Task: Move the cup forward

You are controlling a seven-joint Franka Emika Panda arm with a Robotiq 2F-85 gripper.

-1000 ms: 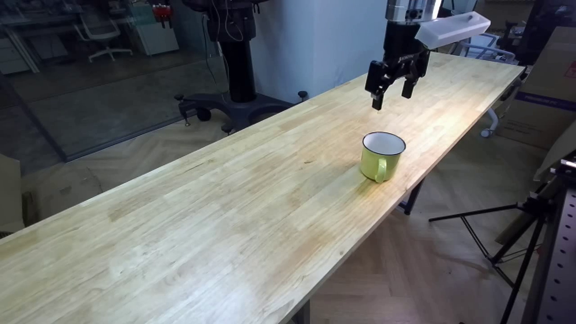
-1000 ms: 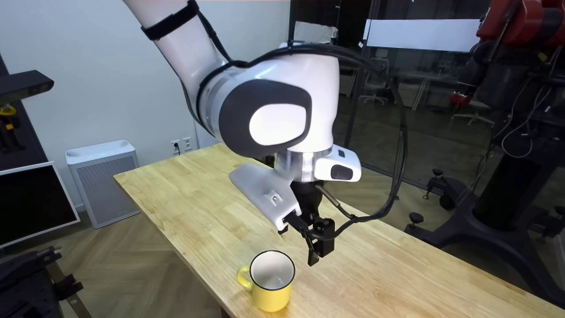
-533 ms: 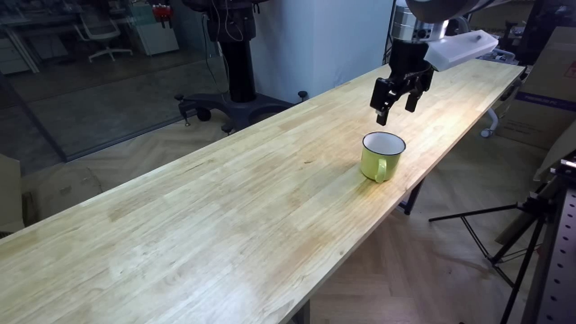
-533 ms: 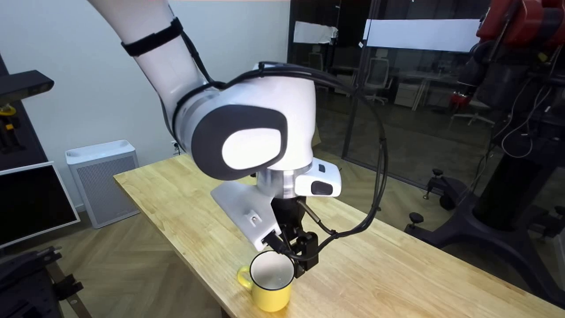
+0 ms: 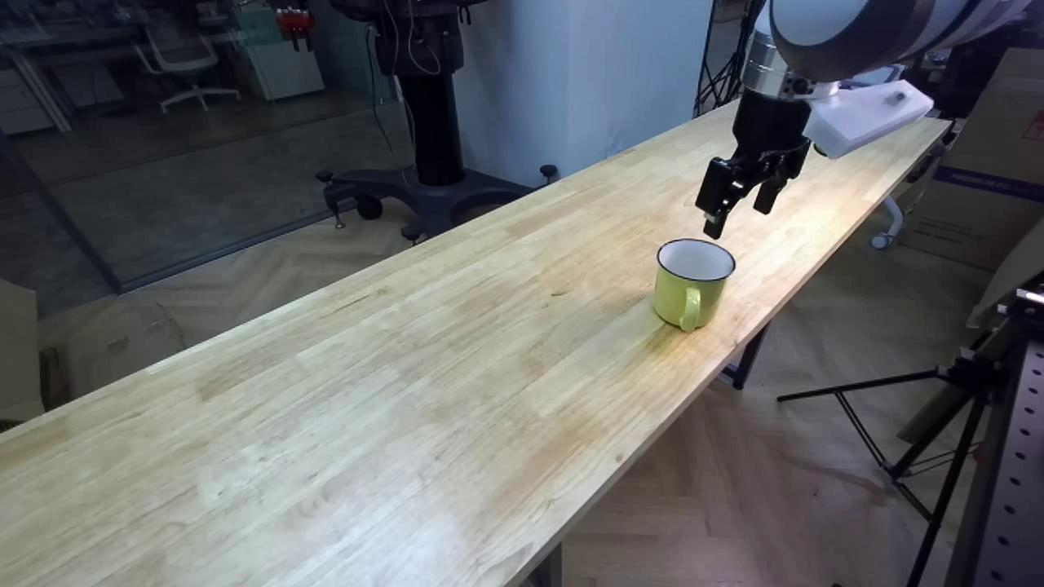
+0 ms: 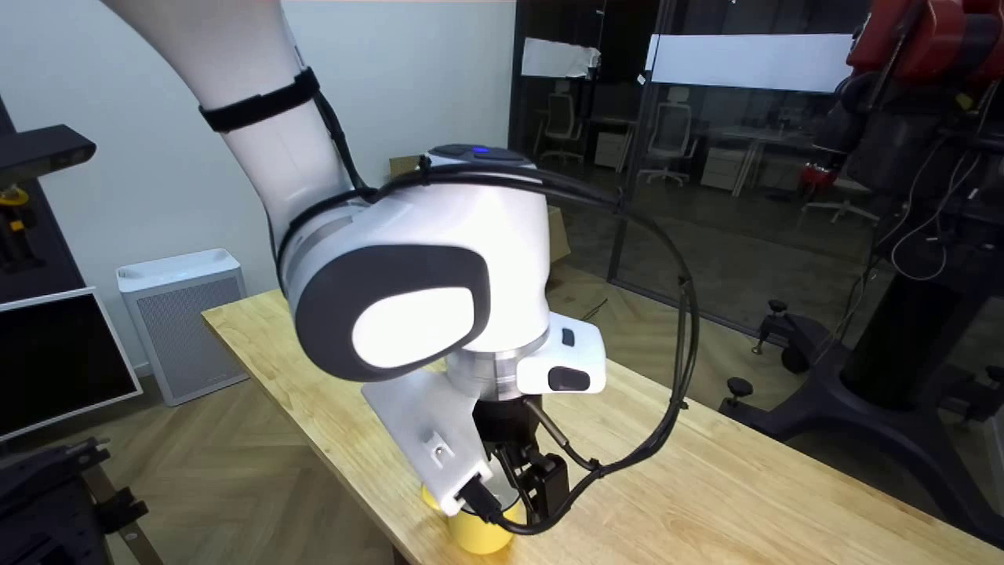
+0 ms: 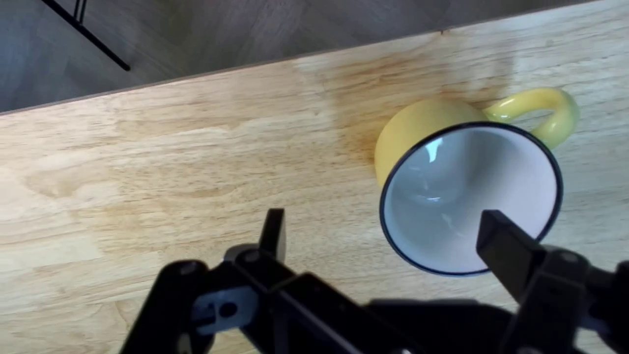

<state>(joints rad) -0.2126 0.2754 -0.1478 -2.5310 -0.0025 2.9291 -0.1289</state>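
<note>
The fingers (image 7: pixel 511 255) stand wide apart, holding nothing, one overlapping the mouth of the cup (image 7: pixel 462 191) in the wrist view, presumably to straddle its wall (whether they touch, I can't tell). The cup sits upright on the worktop (image 5: pixel 457 367) near a long edge, handle (image 7: pixel 565 118) turned away, which should leave the rim free.

Lab, probably (robot arm (image 6: pixel 506 259), desks (image 6: pixel 757 135)).

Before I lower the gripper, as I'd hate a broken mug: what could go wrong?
In the wrist view, one finger of the open gripper overlaps the opening of the mug, so lowering now might strike it. The mug stands near the edge of the table, so a knock that way could send it to the floor.
</note>
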